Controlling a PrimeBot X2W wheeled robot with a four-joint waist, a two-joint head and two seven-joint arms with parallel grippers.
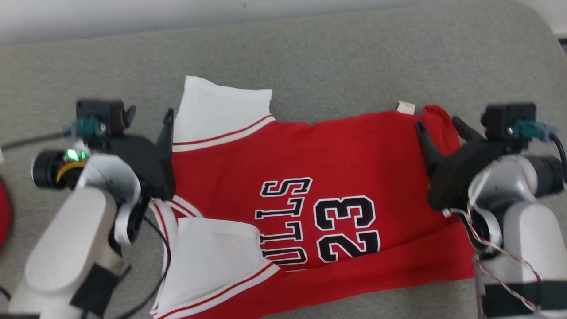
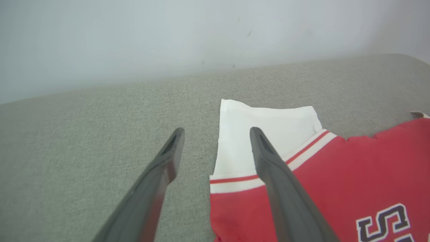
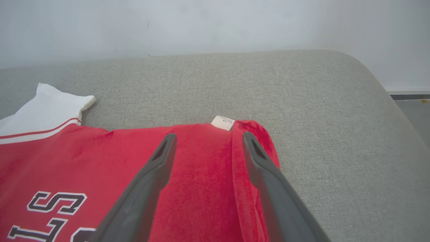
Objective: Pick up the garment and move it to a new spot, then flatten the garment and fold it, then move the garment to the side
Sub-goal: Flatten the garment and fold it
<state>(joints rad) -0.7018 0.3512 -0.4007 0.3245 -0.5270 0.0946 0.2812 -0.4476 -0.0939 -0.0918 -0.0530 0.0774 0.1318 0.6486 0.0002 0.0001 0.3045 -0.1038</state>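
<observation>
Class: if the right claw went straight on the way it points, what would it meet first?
Most likely the red jersey, near its far edge by the white label: the open right claw points at that cloth. Its height above it is unclear.

Garment [image 1: 310, 168] flat on the cushion [image 1: 332, 57]

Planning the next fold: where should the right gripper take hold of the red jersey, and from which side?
Probably the jersey's folded-over hem corner beside the white label, the open right gripper coming from the robot's right. That edge is doubled and raised; elsewhere it lies flat on the grey cushion.
</observation>
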